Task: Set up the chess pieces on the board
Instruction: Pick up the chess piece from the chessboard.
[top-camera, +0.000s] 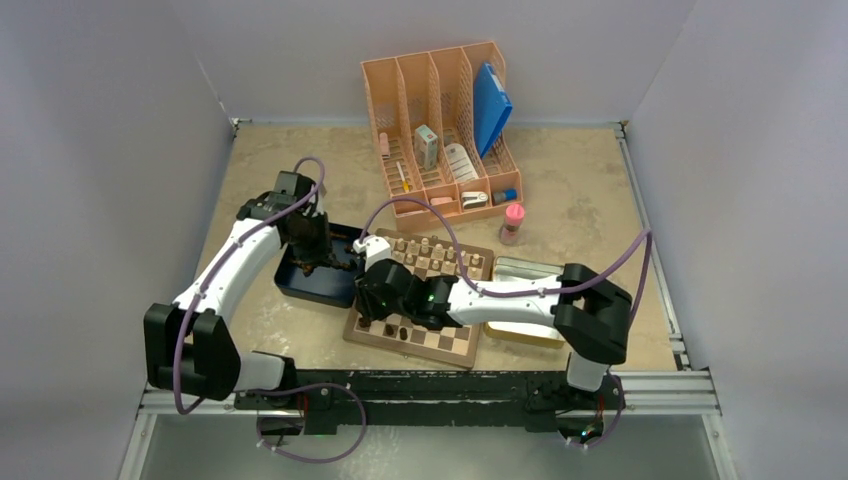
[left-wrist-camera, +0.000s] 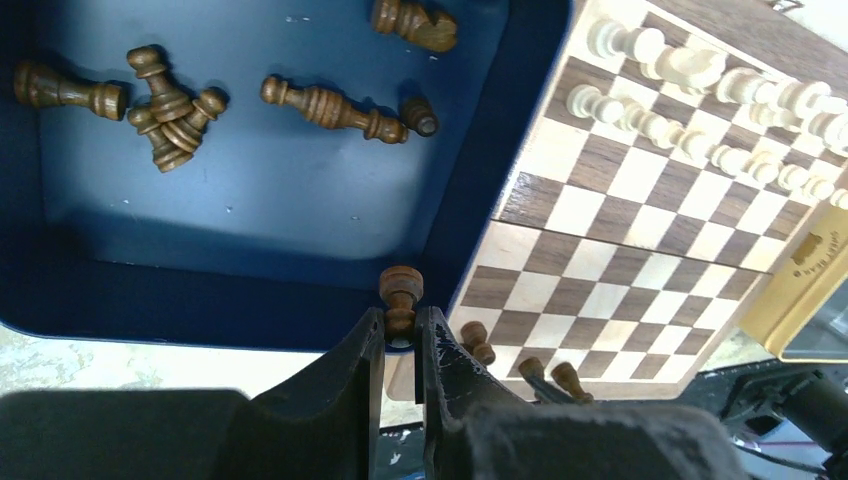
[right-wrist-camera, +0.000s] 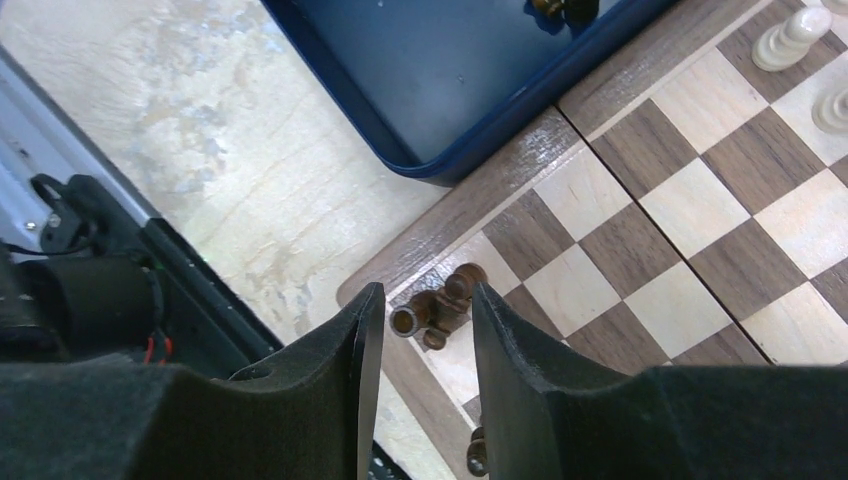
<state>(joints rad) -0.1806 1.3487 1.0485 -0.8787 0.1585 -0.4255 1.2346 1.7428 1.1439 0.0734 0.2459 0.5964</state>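
I'm gripping a dark pawn (left-wrist-camera: 400, 293) with the left gripper (left-wrist-camera: 400, 338), fingers clamped on its head end. The pawn is sitting over the near wall of the blue tray (left-wrist-camera: 200, 310), just beside the rim of the board (left-wrist-camera: 640, 250), which is lying at 3 o'clock from the tray. More dark pieces (left-wrist-camera: 335, 108) are lying on their sides in the tray, around 11 o'clock from the pawn. Pale pieces (left-wrist-camera: 690, 65) are standing on the board's far rows. My right gripper (right-wrist-camera: 425, 300) is hovering open, its fingers on either side of a toppled dark piece (right-wrist-camera: 450, 300) on the board's corner beside the tray.
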